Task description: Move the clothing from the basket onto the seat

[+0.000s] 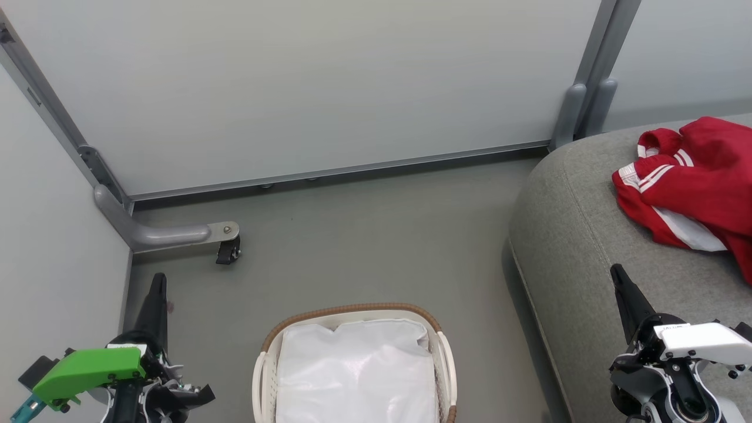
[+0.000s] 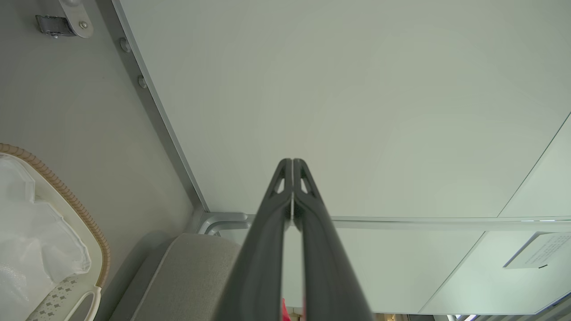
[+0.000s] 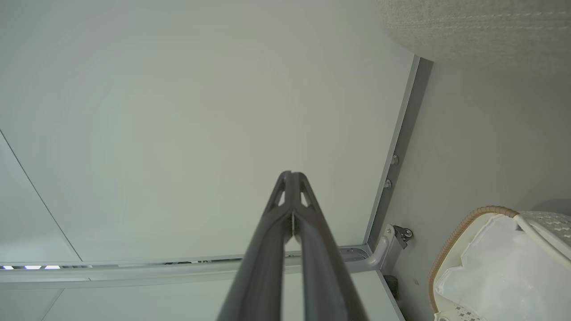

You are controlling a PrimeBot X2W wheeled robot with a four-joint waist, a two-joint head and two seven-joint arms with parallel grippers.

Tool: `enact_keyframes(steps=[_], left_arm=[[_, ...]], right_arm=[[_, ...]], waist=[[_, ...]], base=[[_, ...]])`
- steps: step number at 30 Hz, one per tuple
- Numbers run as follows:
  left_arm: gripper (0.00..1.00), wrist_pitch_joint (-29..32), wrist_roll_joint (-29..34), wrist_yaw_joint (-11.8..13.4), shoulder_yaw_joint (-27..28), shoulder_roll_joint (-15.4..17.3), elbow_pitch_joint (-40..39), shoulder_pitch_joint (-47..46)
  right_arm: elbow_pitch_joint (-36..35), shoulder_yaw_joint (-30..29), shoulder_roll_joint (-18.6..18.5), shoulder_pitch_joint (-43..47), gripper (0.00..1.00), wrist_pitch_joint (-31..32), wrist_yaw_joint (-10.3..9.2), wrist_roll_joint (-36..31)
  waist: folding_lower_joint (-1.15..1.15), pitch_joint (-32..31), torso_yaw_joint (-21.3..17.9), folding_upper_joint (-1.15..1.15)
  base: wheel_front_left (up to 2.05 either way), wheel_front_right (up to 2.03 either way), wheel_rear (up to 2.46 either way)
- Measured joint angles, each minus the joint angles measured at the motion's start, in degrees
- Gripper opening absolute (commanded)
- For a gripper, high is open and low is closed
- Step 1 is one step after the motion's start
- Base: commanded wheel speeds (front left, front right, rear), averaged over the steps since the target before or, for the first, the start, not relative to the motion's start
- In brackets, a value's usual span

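The head camera looks down on the clothing, a crumpled heap of bright red sportswear with white stripes. It lies on the grey seat at the right of the scene, well apart from the basket. The basket stands on the grey floor between my two arms, its brown braided rim framing a rumpled white liner cloth. The left pincer rises at the lower left over the floor, beside a pale partition panel, with its green housing below it. The right pincer rises at the lower right above the front of the seat, near the clothing but clear of it. Both are fully closed, dark fingers pressed tip to tip with nothing between them. My left wrist camera shows the left pincer meeting against the pale panel, the basket at the left edge and a corner of the seat beside the fingers. My right wrist camera shows the right pincer closed likewise, the seat at the upper right and the basket at the lower right. A grey metal foot with a small black castor juts from the partition frame onto the floor beyond the basket.
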Motion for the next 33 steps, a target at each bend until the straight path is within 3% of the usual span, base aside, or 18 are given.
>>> enact_keyframes(steps=[33], left_arm=[[0.0,0.0,0.0,-0.01,0.0,0.0,-0.01,0.0]], right_arm=[[0.0,0.01,0.0,0.0,0.0,0.0,-0.01,0.0]], waist=[[0.0,0.0,0.0,0.0]], base=[[0.0,0.0,0.0]])
